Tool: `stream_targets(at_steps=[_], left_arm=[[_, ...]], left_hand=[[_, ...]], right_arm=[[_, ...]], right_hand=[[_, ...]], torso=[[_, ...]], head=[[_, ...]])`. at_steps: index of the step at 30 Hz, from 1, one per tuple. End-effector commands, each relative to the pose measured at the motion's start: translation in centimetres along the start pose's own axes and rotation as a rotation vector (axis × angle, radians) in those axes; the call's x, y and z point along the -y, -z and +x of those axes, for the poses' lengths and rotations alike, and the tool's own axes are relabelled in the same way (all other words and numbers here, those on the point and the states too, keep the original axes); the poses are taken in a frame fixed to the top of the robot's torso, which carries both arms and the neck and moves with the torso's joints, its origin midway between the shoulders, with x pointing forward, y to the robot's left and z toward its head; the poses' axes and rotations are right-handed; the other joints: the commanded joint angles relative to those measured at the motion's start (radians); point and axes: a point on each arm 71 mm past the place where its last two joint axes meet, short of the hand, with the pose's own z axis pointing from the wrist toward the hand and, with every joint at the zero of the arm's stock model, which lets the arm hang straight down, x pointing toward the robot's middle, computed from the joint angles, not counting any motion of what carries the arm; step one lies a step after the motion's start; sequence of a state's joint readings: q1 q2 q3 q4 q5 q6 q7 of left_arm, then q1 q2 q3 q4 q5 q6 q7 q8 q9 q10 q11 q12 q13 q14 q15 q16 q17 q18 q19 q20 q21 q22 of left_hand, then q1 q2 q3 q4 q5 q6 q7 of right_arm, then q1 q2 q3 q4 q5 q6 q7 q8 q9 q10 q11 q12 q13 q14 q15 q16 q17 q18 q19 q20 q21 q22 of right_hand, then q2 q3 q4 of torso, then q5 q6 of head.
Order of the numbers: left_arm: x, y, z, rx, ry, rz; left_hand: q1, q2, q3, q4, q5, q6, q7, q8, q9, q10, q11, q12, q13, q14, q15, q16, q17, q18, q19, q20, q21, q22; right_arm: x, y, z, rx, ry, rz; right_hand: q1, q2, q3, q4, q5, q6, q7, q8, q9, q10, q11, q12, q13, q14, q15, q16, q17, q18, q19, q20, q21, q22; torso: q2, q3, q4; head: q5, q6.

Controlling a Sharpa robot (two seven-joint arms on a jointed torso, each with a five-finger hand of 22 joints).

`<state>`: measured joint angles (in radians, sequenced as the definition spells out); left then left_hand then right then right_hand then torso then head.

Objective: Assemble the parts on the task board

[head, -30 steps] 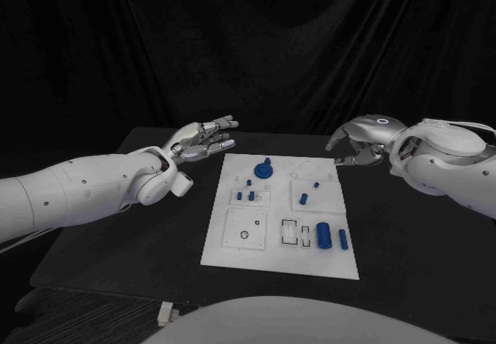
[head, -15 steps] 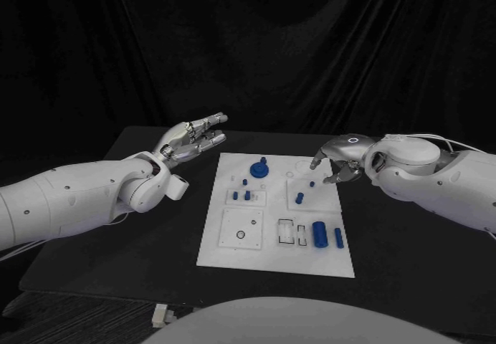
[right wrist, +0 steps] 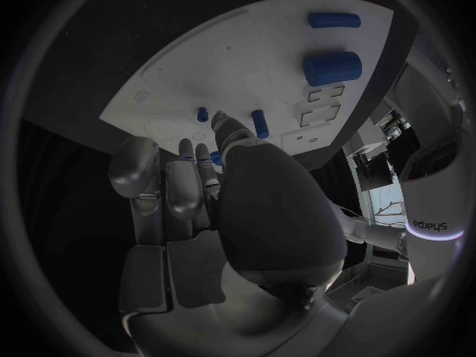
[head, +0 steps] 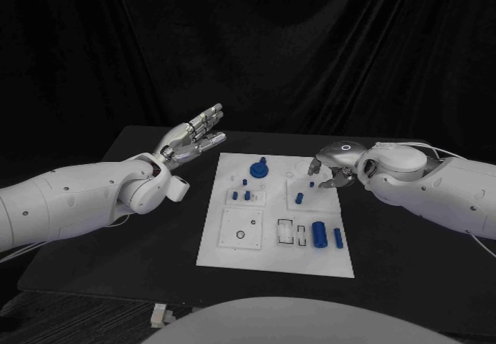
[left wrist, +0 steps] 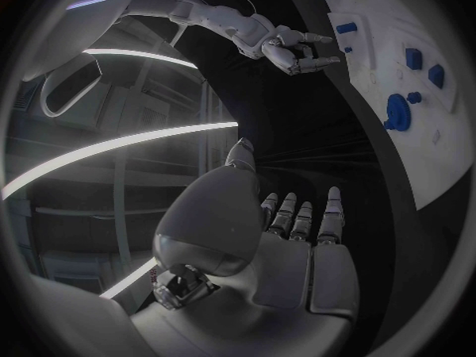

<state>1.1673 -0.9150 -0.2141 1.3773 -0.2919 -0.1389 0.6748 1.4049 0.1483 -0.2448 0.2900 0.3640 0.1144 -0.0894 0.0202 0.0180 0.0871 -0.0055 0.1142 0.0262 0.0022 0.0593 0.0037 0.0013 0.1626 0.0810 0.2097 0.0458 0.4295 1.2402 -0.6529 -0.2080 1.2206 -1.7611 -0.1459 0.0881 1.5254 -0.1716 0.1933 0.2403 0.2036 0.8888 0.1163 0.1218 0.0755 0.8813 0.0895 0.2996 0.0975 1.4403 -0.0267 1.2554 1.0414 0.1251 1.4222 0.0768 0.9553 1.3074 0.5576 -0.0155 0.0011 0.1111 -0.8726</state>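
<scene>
Left robot hand [head: 194, 137] hovers released, fingers spread. Right robot hand [head: 332, 165] over the task board [head: 248, 244]; right wrist view suggests nothing grasped, fingers apparently apart.

The scene is dim, set against black curtains, with the white task board [head: 277, 215] the brightest surface on the black table [head: 124, 244]. Soft light from above leaves only faint shadows beside the board's blue parts. Both wrist views are fisheye circles in dark frames; the board's straight edges bend there. Bright ceiling light strips curve above the left hand [left wrist: 288, 238].
</scene>
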Motion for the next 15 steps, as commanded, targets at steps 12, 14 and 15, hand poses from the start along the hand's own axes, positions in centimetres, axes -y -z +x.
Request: stream_targets(at_steps=[12,14,15], left_arm=[[0.91,0.2,0.39,-0.04,0.058,0.161],[0.76,0.25,0.44,-0.044,0.063,0.155],[0.65,0.29,0.48,-0.046,0.065,0.152]], left_hand=[[0.002,0.025,-0.018,0.001,0.002,-0.003,0.007,-0.003,0.0,-0.035,-0.021,-0.032,-0.006,-0.002,0.01,-0.004,-0.001,0.016,-0.019,0.06,-0.009,-0.111],[0.006,0.026,-0.018,0.001,0.005,-0.001,0.018,-0.002,0.0,-0.035,-0.024,-0.032,-0.005,-0.002,0.011,-0.004,-0.001,0.017,-0.018,0.061,-0.008,-0.113],[0.006,0.026,-0.018,0.001,0.005,-0.001,0.018,-0.002,0.0,-0.035,-0.024,-0.032,-0.005,-0.002,0.011,-0.004,-0.001,0.017,-0.018,0.061,-0.008,-0.113]], right_arm=[[0.45,-0.67,0.86,0.033,0.017,-0.005],[0.48,-0.76,0.98,0.031,0.017,-0.004],[0.5,-0.8,1.06,0.029,0.017,-0.003]], right_hand=[[0.002,0.025,0.04,-0.028,0.058,0.032,0.01,0.0,0.0,0.054,-0.002,-0.03,-0.029,0.011,0.002,0.009,0.006,-0.019,0.009,0.002,0.009,0.123],[0.001,0.026,0.046,-0.029,0.059,0.037,0.012,0.001,0.001,0.064,-0.003,-0.031,-0.03,0.011,0.002,0.009,0.006,-0.019,0.009,0.001,0.011,0.123],[0.0,0.026,0.048,-0.029,0.059,0.038,0.012,0.001,0.001,0.068,-0.003,-0.031,-0.03,0.011,0.002,0.009,0.006,-0.019,0.01,0.002,0.011,0.123]], torso=[[-0.001,-0.0013,0.0004],[-0.001,-0.0015,0.0006],[-0.001,-0.0017,0.0004]], head=[[-0.002,0.0],[-0.002,0.0],[-0.002,0.0]])
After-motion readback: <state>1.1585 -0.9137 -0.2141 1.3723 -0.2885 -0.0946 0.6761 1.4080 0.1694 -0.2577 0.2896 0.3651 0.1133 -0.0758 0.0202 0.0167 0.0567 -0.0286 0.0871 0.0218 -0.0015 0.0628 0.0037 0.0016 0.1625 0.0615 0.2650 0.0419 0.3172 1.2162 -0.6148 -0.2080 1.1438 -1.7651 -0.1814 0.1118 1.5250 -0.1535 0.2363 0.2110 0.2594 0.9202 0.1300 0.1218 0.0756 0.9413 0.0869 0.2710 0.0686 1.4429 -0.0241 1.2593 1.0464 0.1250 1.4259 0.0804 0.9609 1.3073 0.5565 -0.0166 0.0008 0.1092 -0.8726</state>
